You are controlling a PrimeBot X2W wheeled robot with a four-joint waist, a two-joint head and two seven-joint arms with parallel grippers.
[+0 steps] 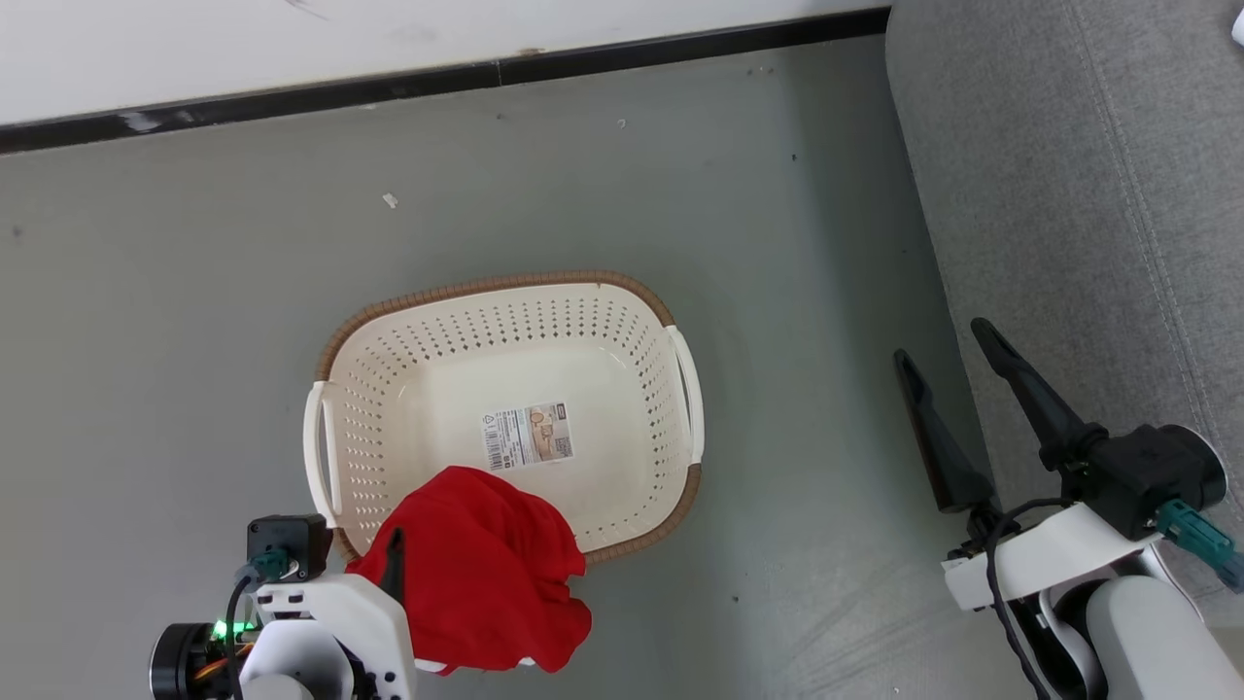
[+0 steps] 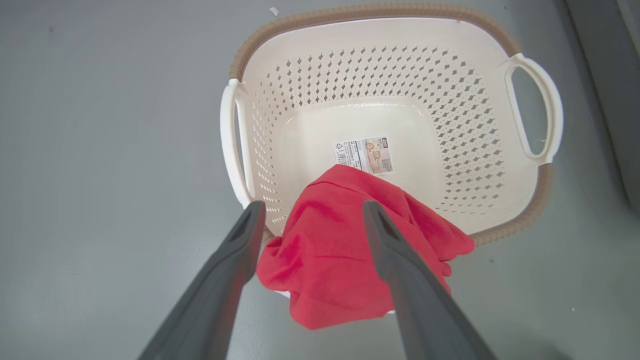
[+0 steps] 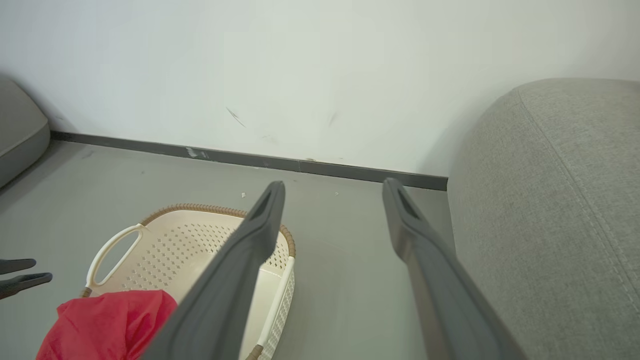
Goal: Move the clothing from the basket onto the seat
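A red piece of clothing [image 1: 481, 574] [image 2: 340, 250] [image 3: 105, 320] lies bunched over the near rim of the cream basket [image 1: 505, 292] [image 2: 380, 65] [image 3: 200, 235], part inside and part hanging out over the floor. The rest of the basket shows a bare bottom with a label sticker [image 1: 528, 436]. My left gripper [image 2: 314, 207] hovers over the garment, open, with a finger to either side and nothing gripped; one finger [image 1: 394, 569] shows against the cloth. To the right, beside the grey seat [image 1: 1088, 194] [image 3: 560, 210], my right gripper [image 1: 948, 350] [image 3: 334, 186] is open and empty.
The basket stands on a grey floor [image 1: 194, 292]. A white wall with a black baseboard [image 1: 437, 83] runs along the far side. Another grey cushion [image 3: 17, 135] sits at the far left in the right wrist view.
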